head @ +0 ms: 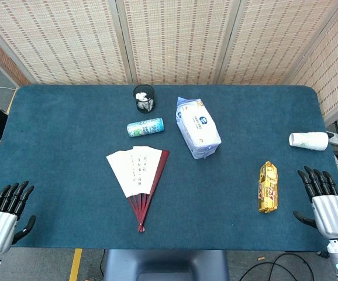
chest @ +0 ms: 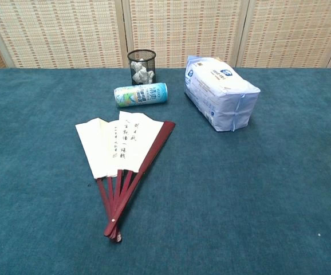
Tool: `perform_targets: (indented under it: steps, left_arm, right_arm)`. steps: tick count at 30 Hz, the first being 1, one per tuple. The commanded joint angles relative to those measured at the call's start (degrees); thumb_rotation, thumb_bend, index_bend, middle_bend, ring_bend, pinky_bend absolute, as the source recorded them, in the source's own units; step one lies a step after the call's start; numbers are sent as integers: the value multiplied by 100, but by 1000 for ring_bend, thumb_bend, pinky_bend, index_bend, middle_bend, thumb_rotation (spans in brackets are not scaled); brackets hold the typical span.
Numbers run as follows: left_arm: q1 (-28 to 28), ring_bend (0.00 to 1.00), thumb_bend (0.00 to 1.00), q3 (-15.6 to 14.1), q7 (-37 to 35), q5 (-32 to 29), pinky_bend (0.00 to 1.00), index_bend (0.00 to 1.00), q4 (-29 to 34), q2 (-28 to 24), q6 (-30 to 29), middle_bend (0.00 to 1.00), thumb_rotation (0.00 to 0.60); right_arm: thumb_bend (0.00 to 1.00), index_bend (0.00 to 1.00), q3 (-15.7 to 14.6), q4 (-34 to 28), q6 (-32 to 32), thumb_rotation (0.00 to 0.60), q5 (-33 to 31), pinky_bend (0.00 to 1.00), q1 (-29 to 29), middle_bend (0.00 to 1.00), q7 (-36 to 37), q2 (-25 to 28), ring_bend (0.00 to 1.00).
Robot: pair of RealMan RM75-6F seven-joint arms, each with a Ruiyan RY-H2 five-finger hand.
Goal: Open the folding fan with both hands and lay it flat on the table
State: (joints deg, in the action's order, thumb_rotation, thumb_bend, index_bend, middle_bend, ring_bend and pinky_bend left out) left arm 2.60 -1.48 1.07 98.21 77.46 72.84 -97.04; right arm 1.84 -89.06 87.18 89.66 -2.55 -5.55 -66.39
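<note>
Your left robot hand [head: 4, 219] is at the near left edge of the desk [head: 58, 129]. Its fingers are apart and it holds nothing. The fan [head: 138, 175] lies flat on the desk, left of the middle. It is partly spread, with the white paper pointing away from you and the red sticks meeting at the near end. Behind it lies a can [head: 145, 127], and behind that stands a black cup [head: 144, 98]. Next comes a tissue pack [head: 197, 129], then a yellow snack bar [head: 267, 187], then a white roll [head: 309, 140]. Your right robot hand [head: 326, 205] is at the near right edge, fingers apart, holding nothing.
</note>
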Motion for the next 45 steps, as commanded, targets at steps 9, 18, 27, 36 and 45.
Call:
perform_targets:
  steps: [9, 18, 27, 36, 45]
  left_arm:
    - [167, 0, 384, 115, 8, -71, 82, 0, -46, 111, 225, 0, 600]
    - [288, 0, 406, 230, -91, -214, 76, 0, 32, 152, 376, 0, 600]
    - [344, 0, 407, 236, -127, -483, 72, 0, 124, 6, 707, 0, 600]
    - [386, 0, 407, 243, -277, -594, 73, 0, 101, -23, 845, 0, 600]
    - [409, 0, 403, 255, -355, -669, 72, 0, 42, 0, 909, 0, 600]
  right_arm:
    - [12, 0, -30, 63, -301, 600, 209, 0, -258, 0, -235, -156, 0]
    - [49, 0, 281, 30, -1835, 600, 489, 0, -1611, 0, -600, -724, 0]
    - [73, 231, 703, 891, -2586, 600, 492, 0, -2780, 0, -773, -2257, 0]
    - [107, 357, 832, 2218, -2847, 600, 425, 0, -3536, 2, -754, -3635, 0]
    - [113, 382, 856, 3637, -2908, 600, 375, 0, -4141, 2, -428, -4810, 0]
